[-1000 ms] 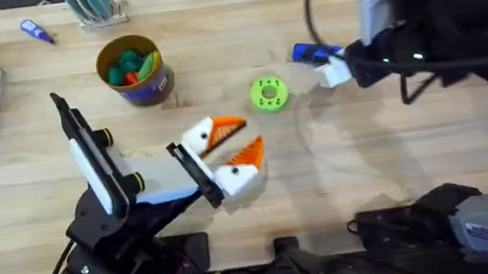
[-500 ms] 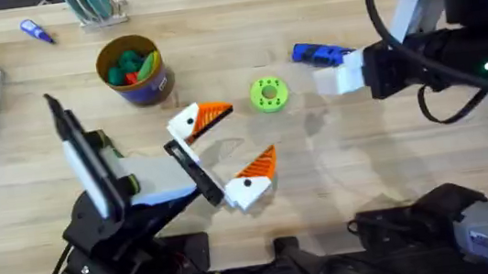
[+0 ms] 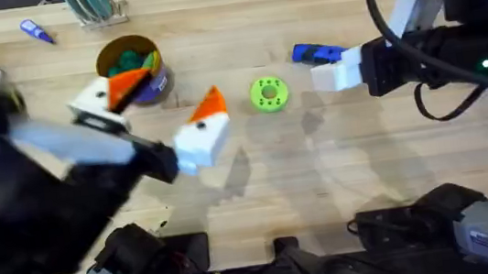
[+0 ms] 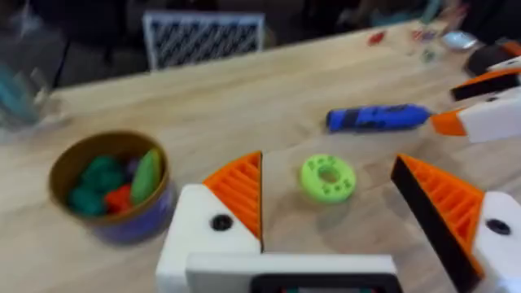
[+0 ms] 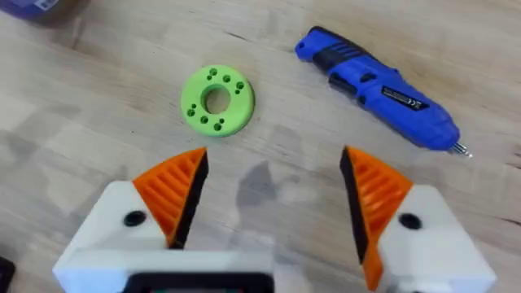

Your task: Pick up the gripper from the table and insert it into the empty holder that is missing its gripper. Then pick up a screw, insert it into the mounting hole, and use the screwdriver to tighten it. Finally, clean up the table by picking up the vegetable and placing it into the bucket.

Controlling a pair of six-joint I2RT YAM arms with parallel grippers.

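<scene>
The left gripper (image 3: 161, 119) hangs beside the bucket (image 3: 133, 71), jaws spread wide and empty; the right gripper (image 5: 273, 213), jaws also apart, hovers over the surface (image 3: 339, 163) near the screwdriver (image 5: 378, 88) and green disc (image 5: 217, 100).

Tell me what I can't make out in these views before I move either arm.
- Contents of the round yellow-rimmed bucket: green and orange shapes, too blurred in the left wrist view to identify; overhead, the left gripper covers part of it.
- Blue pen-shaped electric screwdriver: overhead, the right gripper hides its tip.
- Holes in the green plastic disc: too small overhead to tell whether any screws sit in them.
- Left arm: blurred overhead.
</scene>
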